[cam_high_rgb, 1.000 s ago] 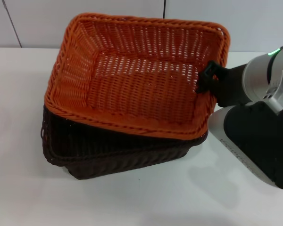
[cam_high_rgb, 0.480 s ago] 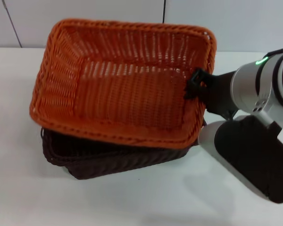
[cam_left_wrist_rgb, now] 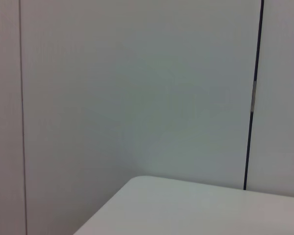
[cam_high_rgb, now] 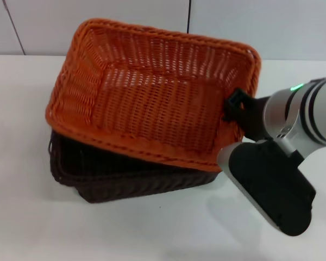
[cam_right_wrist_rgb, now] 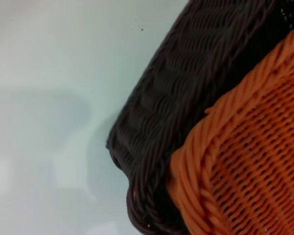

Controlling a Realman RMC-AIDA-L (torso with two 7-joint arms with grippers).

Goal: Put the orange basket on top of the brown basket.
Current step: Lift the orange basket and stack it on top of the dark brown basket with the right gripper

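Observation:
The orange basket (cam_high_rgb: 152, 92) is held tilted over the brown basket (cam_high_rgb: 125, 176), which stands on the white table. The orange one's near edge lies over the brown one's rim and its far side is raised. My right gripper (cam_high_rgb: 234, 106) is shut on the orange basket's right rim. In the right wrist view the orange basket's corner (cam_right_wrist_rgb: 245, 161) lies against the brown basket's corner (cam_right_wrist_rgb: 186, 112). My left gripper is out of view; its wrist camera sees only a wall and a table corner.
The white table (cam_high_rgb: 168, 234) stretches in front and to the left of the baskets. A light panelled wall (cam_high_rgb: 261, 27) runs behind. My right arm's black and white forearm (cam_high_rgb: 314, 100) hangs over the table at the right front.
The orange basket first swung left with my right gripper, then shifted back right and tipped differently, its right end lower. The brown basket has stayed in place.

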